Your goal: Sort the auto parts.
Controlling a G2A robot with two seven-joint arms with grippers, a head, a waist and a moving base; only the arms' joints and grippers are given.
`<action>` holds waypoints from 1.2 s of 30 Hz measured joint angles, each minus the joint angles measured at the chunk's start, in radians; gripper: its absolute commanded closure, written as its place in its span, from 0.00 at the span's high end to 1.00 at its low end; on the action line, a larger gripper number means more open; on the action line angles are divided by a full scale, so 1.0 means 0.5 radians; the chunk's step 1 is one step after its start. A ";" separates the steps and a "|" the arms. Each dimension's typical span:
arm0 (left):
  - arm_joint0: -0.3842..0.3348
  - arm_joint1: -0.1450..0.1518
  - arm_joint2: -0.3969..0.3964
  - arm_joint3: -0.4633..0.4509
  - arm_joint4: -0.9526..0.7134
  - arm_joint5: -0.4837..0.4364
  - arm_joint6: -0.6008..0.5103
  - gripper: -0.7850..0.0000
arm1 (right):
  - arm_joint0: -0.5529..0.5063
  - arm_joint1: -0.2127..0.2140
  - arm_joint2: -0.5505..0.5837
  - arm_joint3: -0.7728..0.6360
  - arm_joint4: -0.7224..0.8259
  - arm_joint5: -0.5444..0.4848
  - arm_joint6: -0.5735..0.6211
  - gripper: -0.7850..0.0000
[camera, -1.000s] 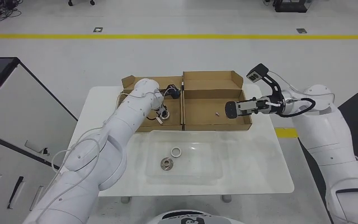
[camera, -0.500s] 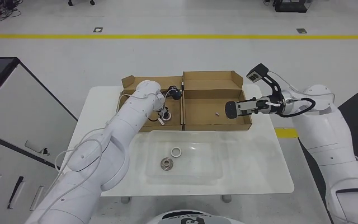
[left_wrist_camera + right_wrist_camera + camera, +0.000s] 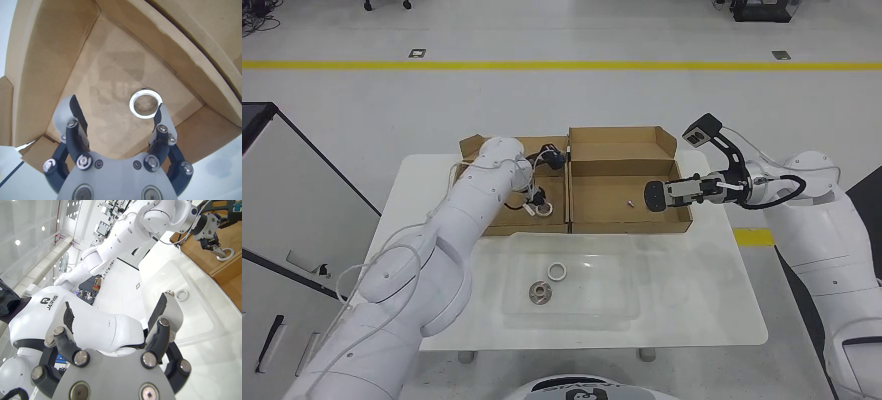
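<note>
Released ring (image 3: 145,102) into left box (image 3: 37,56) | drew left gripper (image 3: 117,103) back, spread wide | right gripper (image 3: 115,302) likewise spread | part sorted

White table (image 3: 422,200), rounded corners, on pale grey floor. Yellow floor line (image 3: 562,65) runs across beyond the table. Two small square floor plates (image 3: 417,52) (image 3: 781,55) near the line. Dark-framed white panel (image 3: 292,200) beside the table. Short yellow mark (image 3: 752,237) on the opposite side.
</note>
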State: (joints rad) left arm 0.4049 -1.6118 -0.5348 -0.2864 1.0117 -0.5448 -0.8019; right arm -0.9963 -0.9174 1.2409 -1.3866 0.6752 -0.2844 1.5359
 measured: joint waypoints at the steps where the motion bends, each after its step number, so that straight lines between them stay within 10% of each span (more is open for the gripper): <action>1: -0.008 0.004 -0.005 0.000 0.000 -0.002 0.004 1.00 | 0.000 0.000 0.000 0.000 0.000 0.000 0.000 1.00; 13: -0.135 0.107 -0.089 -0.124 0.033 -0.114 0.019 1.00 | 0.000 0.000 0.000 0.000 0.000 0.000 0.000 1.00; 21: -0.125 0.278 -0.246 -0.472 0.005 -0.320 -0.064 1.00 | 0.000 0.000 0.000 0.000 0.000 0.000 0.000 1.00; 28: 0.213 0.520 -0.529 -1.286 -0.086 -0.490 -0.428 1.00 | 0.000 0.000 0.000 0.000 0.000 0.000 0.000 1.00; 36: 0.845 0.837 -0.805 -2.478 -0.258 -0.220 -0.728 1.00 | 0.000 0.000 0.000 0.000 0.000 0.000 0.000 1.00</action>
State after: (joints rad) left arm 0.8272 -1.1935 -0.9374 -1.5255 0.8826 -0.6550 -1.1657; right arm -0.9963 -0.9174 1.2409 -1.3866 0.6752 -0.2844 1.5359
